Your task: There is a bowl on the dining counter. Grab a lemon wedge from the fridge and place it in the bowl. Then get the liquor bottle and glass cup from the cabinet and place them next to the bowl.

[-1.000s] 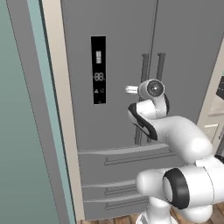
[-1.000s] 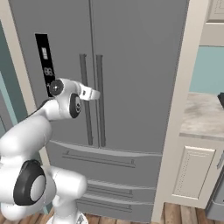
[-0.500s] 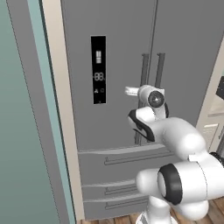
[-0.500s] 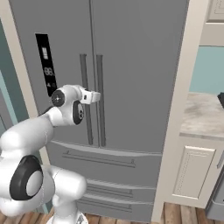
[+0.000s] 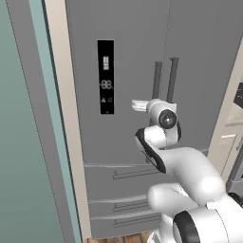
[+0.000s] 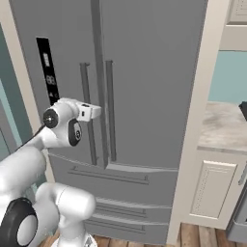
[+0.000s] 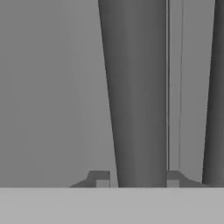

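Note:
The grey steel fridge stands slightly open before me, its black display panel on the left door. Two long vertical handles run beside the centre seam. My gripper is open at the left door's handle, one small dark tip on each side of the bar. The other handle runs along the right edge of the hand view. From the right base view, the white hand reaches up against that left handle. The dining counter is out of view.
Fridge drawers lie under the doors. A beige panel and a teal wall flank the fridge's left side. To its right are a cream cabinet under a stone-topped wall counter, and wooden floor.
The wrist has dropped lower and pulled back, drawing the left door open by its handle. The left fridge door has started to open and the camera has not moved.

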### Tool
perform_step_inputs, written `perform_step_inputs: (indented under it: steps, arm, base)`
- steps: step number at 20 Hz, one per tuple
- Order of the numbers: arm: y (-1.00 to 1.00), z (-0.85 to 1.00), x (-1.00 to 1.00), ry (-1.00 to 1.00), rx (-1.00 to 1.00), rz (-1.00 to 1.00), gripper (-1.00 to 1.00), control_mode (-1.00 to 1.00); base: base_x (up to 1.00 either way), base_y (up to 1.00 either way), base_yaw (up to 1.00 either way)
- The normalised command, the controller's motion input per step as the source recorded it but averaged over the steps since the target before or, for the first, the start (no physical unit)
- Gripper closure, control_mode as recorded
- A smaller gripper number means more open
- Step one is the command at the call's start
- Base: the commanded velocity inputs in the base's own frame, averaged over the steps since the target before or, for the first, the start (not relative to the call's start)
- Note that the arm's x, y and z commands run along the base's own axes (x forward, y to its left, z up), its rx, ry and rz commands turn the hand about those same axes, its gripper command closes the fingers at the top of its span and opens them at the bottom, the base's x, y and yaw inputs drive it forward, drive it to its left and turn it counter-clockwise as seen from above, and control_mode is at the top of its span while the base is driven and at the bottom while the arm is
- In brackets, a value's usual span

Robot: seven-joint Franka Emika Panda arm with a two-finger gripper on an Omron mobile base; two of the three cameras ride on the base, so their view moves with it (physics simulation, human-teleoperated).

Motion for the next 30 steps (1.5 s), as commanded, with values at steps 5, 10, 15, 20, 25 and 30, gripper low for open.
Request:
perform_step_inputs:
  steps: [5, 10, 15, 20, 25, 30]
  arm:
    - [0.95, 0.13, -0.87, 0.00, 0.00, 0.01, 1.00, -1.00]
    - [1.00, 0.16, -0.89, 0.00, 0.00, 0.01, 1.00, -1.00]
    - [1.00, 0.21, -0.70, 0.04, 0.00, 0.06, 1.00, -1.00]
    - [1.00, 0.19, -0.49, 0.08, 0.00, 0.10, -1.00, -1.00]
    - [0.37, 0.34, -0.60, 0.02, 0.00, 0.03, -1.00, -1.00]
    - [-0.47, 0.54, -0.99, 0.01, 0.09, 0.00, -1.00, -1.00]
  base:
    - [0.00, 0.00, 0.00]
    - [0.00, 0.00, 0.00]
    - [0.00, 0.00, 0.00]
    - [0.00, 0.00, 0.00]
    - [0.00, 0.00, 0.00]
    - [0.00, 0.00, 0.00]
